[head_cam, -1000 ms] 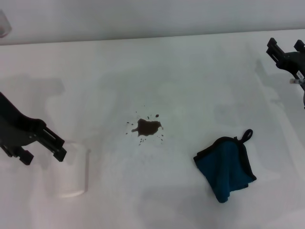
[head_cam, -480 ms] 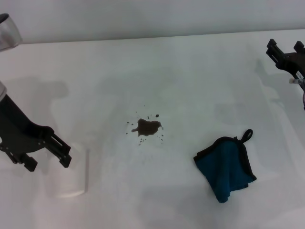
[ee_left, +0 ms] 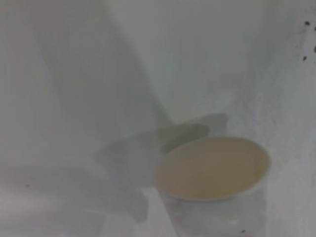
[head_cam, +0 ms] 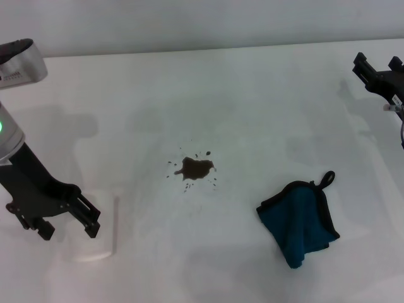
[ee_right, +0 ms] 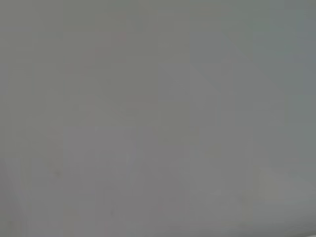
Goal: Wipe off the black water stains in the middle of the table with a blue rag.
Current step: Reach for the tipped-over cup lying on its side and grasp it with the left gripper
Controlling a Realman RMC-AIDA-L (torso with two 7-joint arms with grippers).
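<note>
The black water stains (head_cam: 196,168) form a small dark blotch with splatter dots in the middle of the white table (head_cam: 252,101). The blue rag (head_cam: 300,221) lies crumpled to the stain's right and nearer the front, with its black loop pointing to the back. My left gripper (head_cam: 68,228) is open at the front left, far from the rag. My right gripper (head_cam: 379,66) hangs open and empty at the far right, behind the rag. A few splatter dots (ee_left: 306,23) show in the left wrist view. The right wrist view shows only plain grey.
A white paper cup (head_cam: 96,230) stands at the front left, just beside my left gripper's inner finger. It also shows in the left wrist view (ee_left: 215,170), upright with its mouth open. The table's back edge runs along the top of the head view.
My left arm has moved toward the front and slightly right, next to the cup, and more of its body has come into view. The right arm, rag and stain have not moved.
</note>
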